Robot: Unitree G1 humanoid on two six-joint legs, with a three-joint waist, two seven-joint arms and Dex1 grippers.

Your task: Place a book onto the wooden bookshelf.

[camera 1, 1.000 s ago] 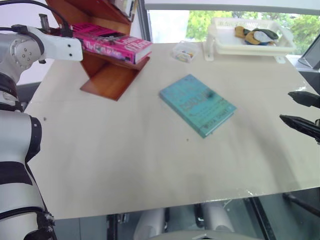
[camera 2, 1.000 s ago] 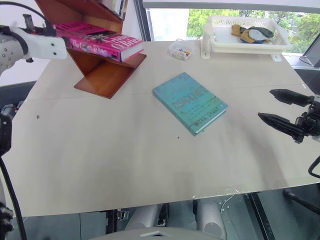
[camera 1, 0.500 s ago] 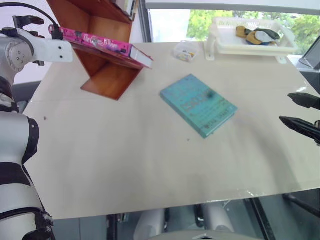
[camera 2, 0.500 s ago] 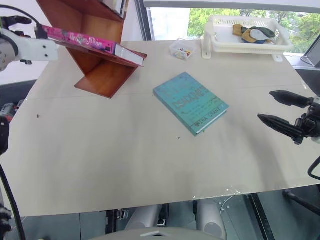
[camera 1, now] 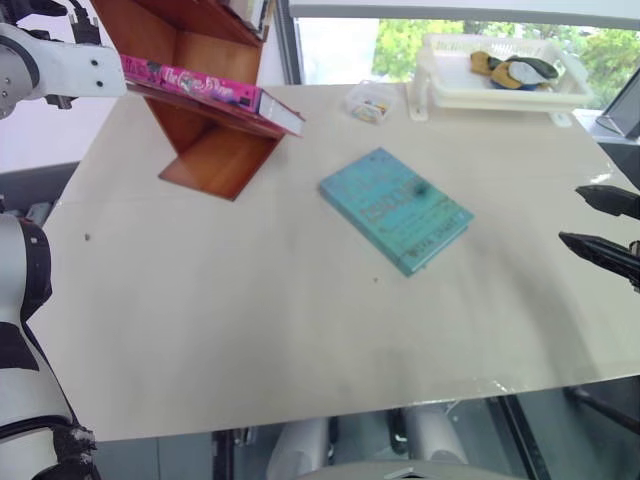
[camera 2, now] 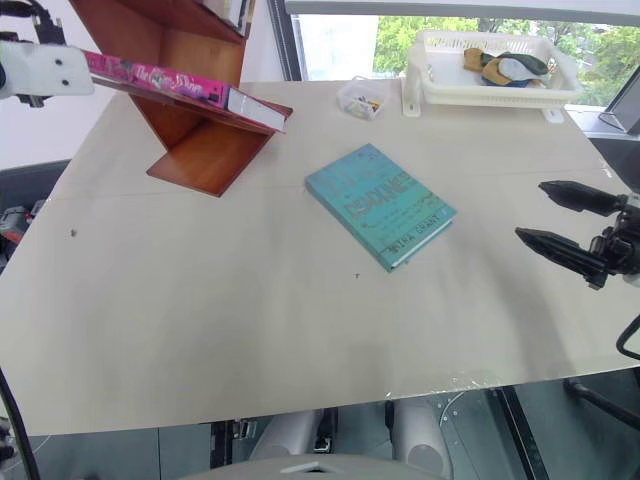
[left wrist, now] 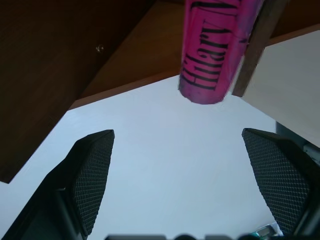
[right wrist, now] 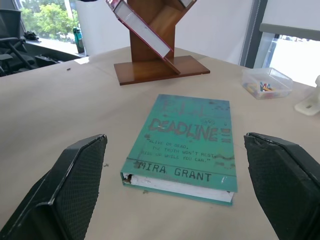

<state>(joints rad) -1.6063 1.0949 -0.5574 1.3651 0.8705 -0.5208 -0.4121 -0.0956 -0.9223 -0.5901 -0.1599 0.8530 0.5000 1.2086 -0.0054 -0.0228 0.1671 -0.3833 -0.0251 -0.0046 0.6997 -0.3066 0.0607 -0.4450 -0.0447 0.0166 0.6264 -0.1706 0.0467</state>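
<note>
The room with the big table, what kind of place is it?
Probably an office or a lab: a big pale table by a window with trees outside, and black office chairs beside it.

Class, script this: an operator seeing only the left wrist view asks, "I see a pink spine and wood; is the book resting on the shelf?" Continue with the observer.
Observer: Yes, the book lies flat along a slanted board of the wooden bookshelf.
Operator: Anything else on the table?
Observer: A teal book lies flat near its middle.
Operator: And the right gripper?
Observer: Open, holding nothing, at the table's right side.
</note>
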